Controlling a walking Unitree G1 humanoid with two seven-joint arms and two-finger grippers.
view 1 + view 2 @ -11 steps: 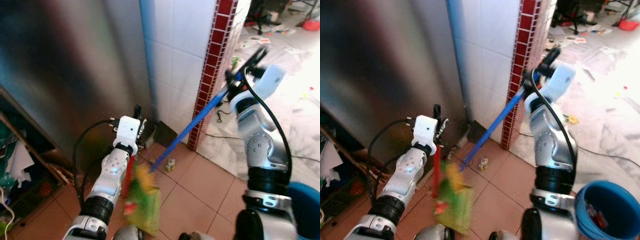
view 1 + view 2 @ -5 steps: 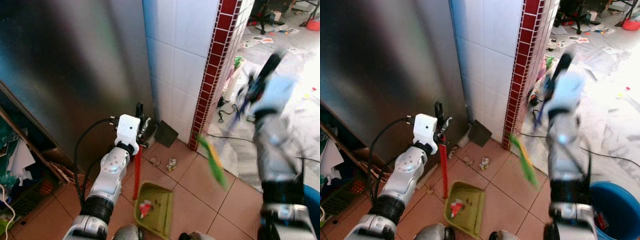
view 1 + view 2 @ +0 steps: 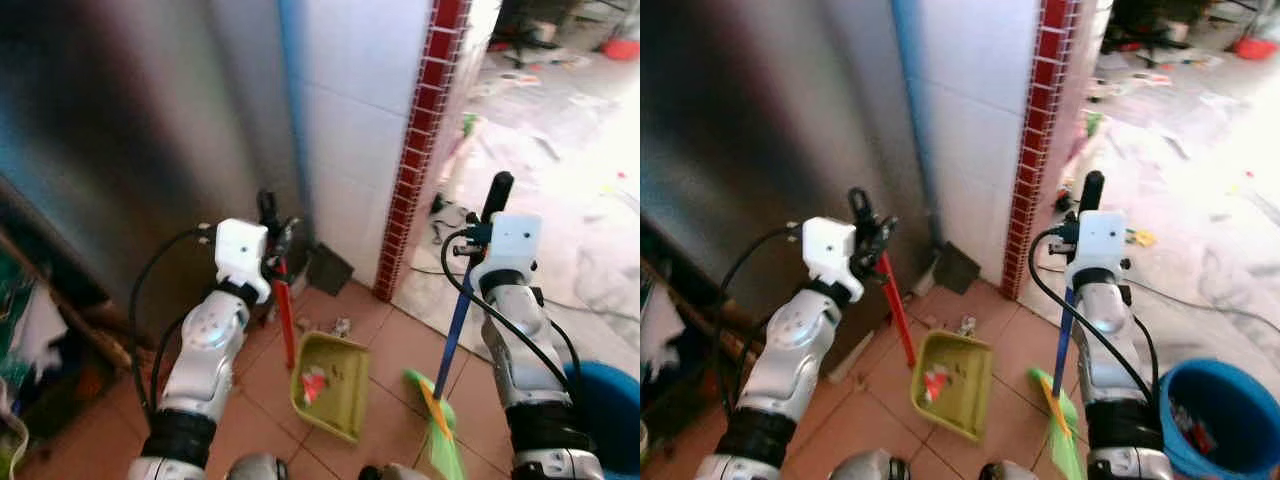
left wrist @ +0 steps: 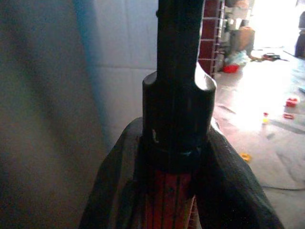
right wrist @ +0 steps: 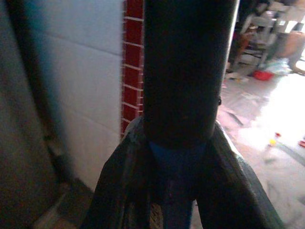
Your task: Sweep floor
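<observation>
Left gripper (image 3: 272, 262) fingers clamped on the red handle (image 3: 286, 320) of the green dustpan (image 3: 331, 386). Dustpan rests on the tiled floor (image 3: 400, 350) near the metal panel (image 3: 120, 150), holding red debris (image 3: 313, 383). Right gripper (image 3: 478, 236) fingers clamped on the blue broom handle (image 3: 452, 340); green broom head (image 3: 436, 432) touches the floor just beside the dustpan. Small litter (image 3: 342, 326) lies near the white tiled wall (image 3: 360, 120). Blue bucket (image 3: 1200, 420) stands at right.
</observation>
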